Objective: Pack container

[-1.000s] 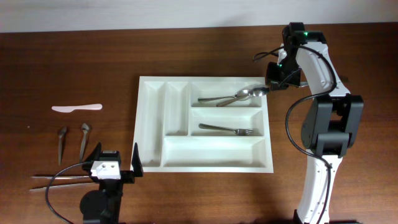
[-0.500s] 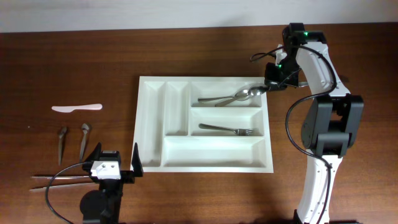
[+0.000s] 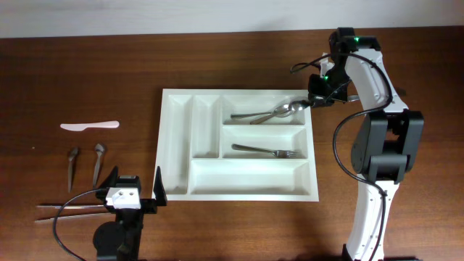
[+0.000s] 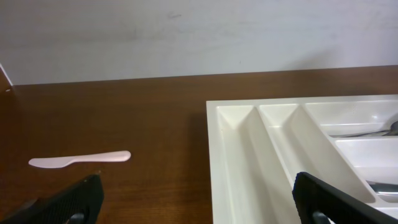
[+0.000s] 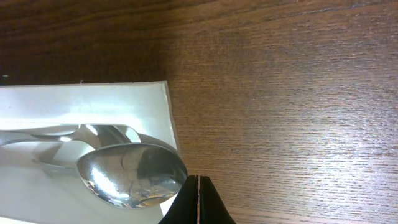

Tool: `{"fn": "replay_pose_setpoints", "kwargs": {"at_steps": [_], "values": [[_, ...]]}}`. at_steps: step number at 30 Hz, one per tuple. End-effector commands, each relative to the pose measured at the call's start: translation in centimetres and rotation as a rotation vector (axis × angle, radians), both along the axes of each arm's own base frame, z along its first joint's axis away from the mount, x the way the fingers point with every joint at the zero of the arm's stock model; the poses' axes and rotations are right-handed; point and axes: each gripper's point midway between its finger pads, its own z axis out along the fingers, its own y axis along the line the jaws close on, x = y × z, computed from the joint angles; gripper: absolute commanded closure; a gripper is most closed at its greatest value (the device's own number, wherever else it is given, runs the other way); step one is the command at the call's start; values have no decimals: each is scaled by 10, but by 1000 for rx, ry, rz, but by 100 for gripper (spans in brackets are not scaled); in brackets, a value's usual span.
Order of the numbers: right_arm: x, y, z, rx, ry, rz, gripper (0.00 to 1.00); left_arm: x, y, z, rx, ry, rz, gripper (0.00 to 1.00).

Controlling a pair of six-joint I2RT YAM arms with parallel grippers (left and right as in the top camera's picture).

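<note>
Container [image 3: 175, 142], one white tray with five compartments, lies mid-surface [image 3: 239, 65]. Its upper right compartment holds two spoons [image 3: 281, 111] and the one below it a single fork [image 3: 264, 151]; the other three are bare. Out to the left lie one pale knife [image 3: 88, 126], two small dark utensils [image 3: 72, 165] and two thin sticks [image 3: 69, 210]. My right hand [image 3: 313, 101] is pinched fully closed on a spoon at the tray's far right corner, just beside its bowl. My left hand [image 3: 135, 185] gapes wide and empty near the tray's front left corner.

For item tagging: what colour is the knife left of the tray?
Pale pink knife; left wrist view shows it best.
</note>
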Motion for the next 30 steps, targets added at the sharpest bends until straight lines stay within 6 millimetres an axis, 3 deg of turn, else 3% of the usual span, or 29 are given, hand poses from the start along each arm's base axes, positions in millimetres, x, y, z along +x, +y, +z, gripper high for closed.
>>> {"fn": "replay_pose_setpoints", "kwargs": {"at_steps": [1, 20, 30], "values": [[0, 6, -5, 20, 2, 26, 96, 0, 2, -2, 16, -2, 9, 1], [-4, 12, -4, 31, -15, 154, 96, 0, 2, -2, 16, -2, 9, 1], [6, 13, -4, 27, -53, 158, 96, 0, 2, -2, 16, -2, 9, 1]]}}
